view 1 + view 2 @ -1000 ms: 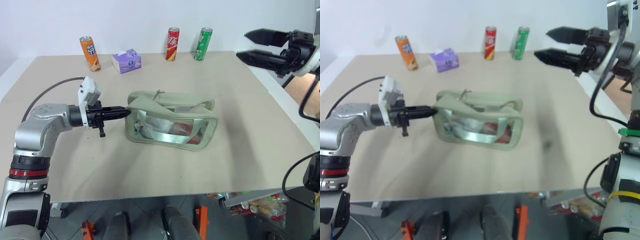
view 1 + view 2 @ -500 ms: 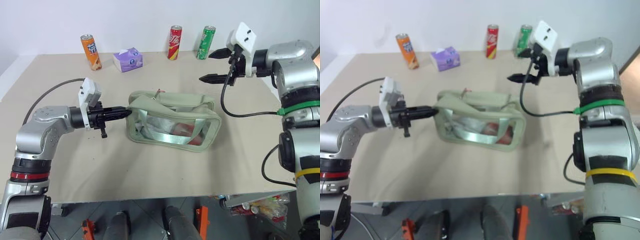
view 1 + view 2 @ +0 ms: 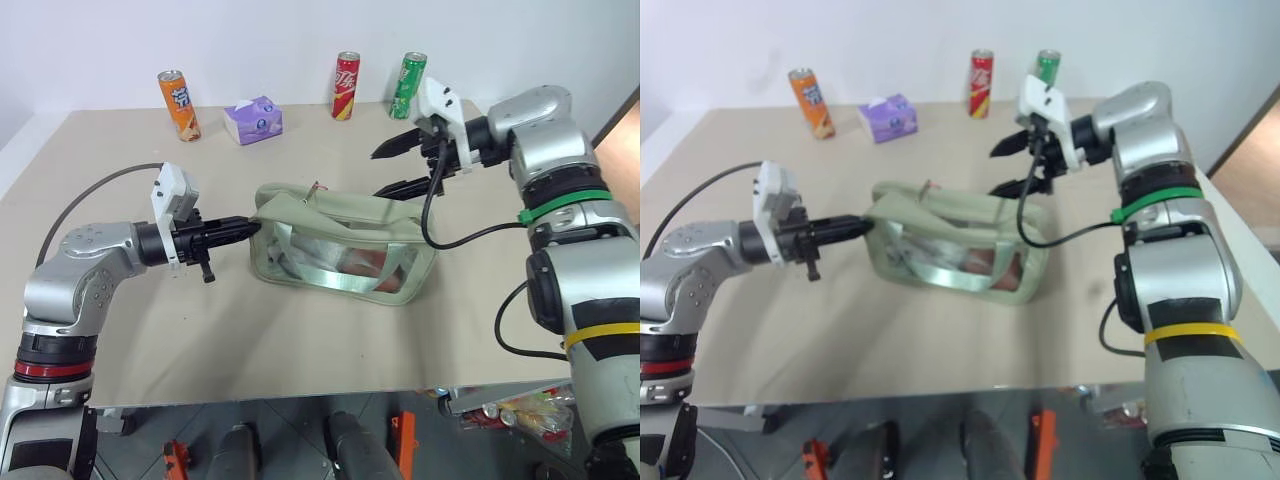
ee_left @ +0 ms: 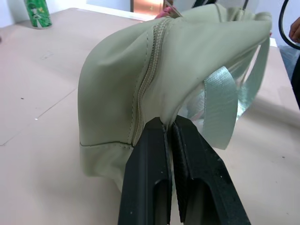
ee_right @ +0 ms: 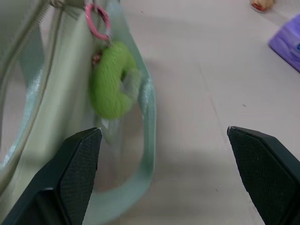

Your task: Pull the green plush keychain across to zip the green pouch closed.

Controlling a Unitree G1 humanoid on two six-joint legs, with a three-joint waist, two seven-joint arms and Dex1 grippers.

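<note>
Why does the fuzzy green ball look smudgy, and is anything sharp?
In the right wrist view the lime-green fuzzy plush keychain and its pink ring look soft and smeared. In the left wrist view the zipper on the pale sage-green fabric pouch is crisp. In the left eye view the pouch casts a faint shadow on the beige table.

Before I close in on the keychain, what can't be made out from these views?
- Keychain: in the head views it hangs behind the pouch, out of sight.
- Zipper: the left wrist view shows the near end; the pouch's bulge hides the rest.
- Pouch contents: blurred behind the glossy clear panel.
- Right gripper finger bases: cut off by the right wrist view's edges.
- Can: top cropped in the left wrist view.
</note>
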